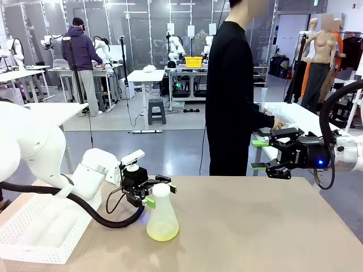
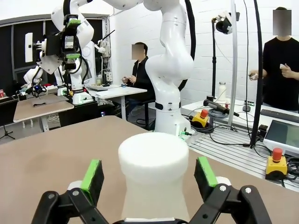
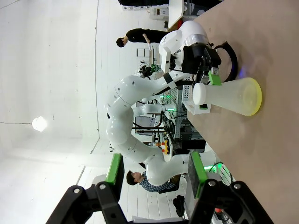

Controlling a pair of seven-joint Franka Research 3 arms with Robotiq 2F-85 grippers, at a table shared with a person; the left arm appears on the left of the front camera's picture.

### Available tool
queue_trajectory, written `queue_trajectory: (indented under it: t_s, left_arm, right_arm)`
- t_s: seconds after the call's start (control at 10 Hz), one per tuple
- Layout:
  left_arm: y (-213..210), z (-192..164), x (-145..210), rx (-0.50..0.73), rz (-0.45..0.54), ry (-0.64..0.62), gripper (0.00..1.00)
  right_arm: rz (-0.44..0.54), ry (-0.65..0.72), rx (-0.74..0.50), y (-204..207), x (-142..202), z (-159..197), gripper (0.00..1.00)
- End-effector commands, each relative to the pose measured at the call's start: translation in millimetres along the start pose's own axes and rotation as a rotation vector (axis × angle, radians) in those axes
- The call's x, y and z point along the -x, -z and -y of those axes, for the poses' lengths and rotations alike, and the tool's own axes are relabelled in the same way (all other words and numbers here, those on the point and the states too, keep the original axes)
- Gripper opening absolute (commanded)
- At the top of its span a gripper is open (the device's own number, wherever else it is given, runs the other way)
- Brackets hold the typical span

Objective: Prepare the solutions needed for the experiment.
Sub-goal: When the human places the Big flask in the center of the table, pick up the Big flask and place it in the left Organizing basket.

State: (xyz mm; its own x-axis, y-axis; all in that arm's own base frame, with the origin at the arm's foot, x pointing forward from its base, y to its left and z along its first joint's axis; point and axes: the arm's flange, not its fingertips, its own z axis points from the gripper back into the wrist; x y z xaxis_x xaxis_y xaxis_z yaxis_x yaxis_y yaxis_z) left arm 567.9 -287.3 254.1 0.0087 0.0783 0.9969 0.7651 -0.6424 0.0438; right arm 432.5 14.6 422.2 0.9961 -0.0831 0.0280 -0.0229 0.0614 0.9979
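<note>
A white mesh basket (image 1: pixel 34 232) sits at the table's (image 1: pixel 255 226) left edge; just right of it the left pincer (image 1: pixel 154 192), jaws spread wide, flanks the neck of a frosted flask (image 1: pixel 161 212) without touching; pale yellow-green solution (image 1: pixel 163 229) lies shallow in the flask's base. Far right, the right pincer (image 1: pixel 260 154) hangs above the table's far edge, reaching leftward, jaws parted and holding nothing; a person (image 1: pixel 229 90) stands behind it.

Grey floor (image 1: pixel 170 147), white worktables (image 1: pixel 146 75), a dark stool (image 1: pixel 156 110).
</note>
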Motion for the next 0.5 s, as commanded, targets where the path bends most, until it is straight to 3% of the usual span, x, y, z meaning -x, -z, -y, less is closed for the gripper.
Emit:
queue_trajectory:
  t_s: [0.0, 0.4]
  left_arm:
    - [3.9, -4.0, 2.3, 0.035, -0.009, -0.034, 1.00]
    - [10.9, -5.6, 1.8, 0.074, 0.005, -0.065, 1.00]
  right_arm:
    - [-0.002, -0.008, -0.007, -0.2, 0.1, -0.8, 0.70]
    - [-0.002, -0.008, -0.007, -0.2, 0.1, -0.8, 0.70]
